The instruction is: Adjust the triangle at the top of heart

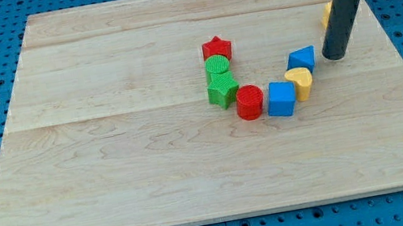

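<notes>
Looking at this one, the tip [335, 56] sits right of centre in the frame, just right of the blue triangle [302, 57], which sits at the top edge of the yellow heart [299, 81]. No pincer here, just a bare rod, so there's nothing to open or close. The risk, probably: a push leftward or downward could shove the triangle into the heart and knock it against the blue cube [282, 99] and red cylinder [249, 102], wrecking that curved row. A yellow block [326, 14] hides behind the rod, upper right; a backswing might clip it.
</notes>
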